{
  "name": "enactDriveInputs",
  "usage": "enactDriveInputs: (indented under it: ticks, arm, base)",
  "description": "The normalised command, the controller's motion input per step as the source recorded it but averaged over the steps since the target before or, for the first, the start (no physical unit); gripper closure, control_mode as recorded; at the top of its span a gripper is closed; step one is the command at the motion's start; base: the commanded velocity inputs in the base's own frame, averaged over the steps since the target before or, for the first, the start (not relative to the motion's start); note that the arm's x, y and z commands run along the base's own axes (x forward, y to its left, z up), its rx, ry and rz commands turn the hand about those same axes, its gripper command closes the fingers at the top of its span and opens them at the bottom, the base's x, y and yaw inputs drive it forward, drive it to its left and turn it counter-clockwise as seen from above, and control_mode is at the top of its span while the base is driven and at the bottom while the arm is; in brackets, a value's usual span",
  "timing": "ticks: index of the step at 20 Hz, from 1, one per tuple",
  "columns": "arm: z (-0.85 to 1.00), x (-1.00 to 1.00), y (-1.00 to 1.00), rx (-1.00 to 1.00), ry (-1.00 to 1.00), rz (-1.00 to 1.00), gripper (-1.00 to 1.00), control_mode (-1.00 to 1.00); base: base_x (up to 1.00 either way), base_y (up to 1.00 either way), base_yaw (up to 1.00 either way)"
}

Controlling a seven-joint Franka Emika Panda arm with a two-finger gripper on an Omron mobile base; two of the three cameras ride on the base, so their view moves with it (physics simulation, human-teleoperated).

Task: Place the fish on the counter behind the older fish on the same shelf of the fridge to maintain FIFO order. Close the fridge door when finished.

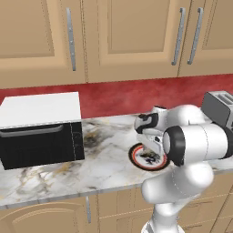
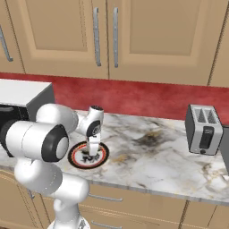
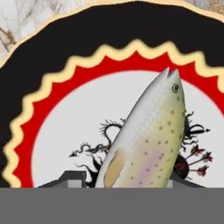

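Could slip on the lift: the fish [image 3: 148,140] is slick, tapered and rounded, and its mid-body sits between the dark tips at the bottom centre of the hand view, so a pinch there might let the head droop or swing loose. Might also drag the plate [image 3: 65,83] along the bench [image 1: 104,159] if the tips catch its surface. Long carry to the fridge ahead, so a weak hold risks a drop.

In the hand view, fish runs from bottom centre up toward upper right, head away from the gripper [image 3: 131,180], lying on the white middle of the plate. Jaws drawn in close about the body; firmly clamped or not, cannot tell. In the right base view, gripper [image 2: 92,154] points down over the plate [image 2: 75,157] at lower left.
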Motion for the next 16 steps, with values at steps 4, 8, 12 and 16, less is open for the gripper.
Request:
enactDriveInputs:
  ticks: [4, 8, 12, 16]
  arm:
    - [0.71, -0.46, 0.00, 0.00, -0.24, -0.07, 1.00, -1.00]
    - [0.94, -0.64, 0.00, 0.00, -0.22, -0.06, 1.00, -1.00]
    - [1.00, -0.61, 0.00, 0.00, -0.18, -0.04, 1.00, -1.00]
    - [0.82, -0.68, 0.00, 0.00, -0.14, -0.05, 1.00, -1.00]
  base:
    - [0.00, 0.00, 0.00]
    - [0.00, 0.00, 0.00]
    - [0.00, 0.00, 0.00]
    - [0.00, 0.00, 0.00]
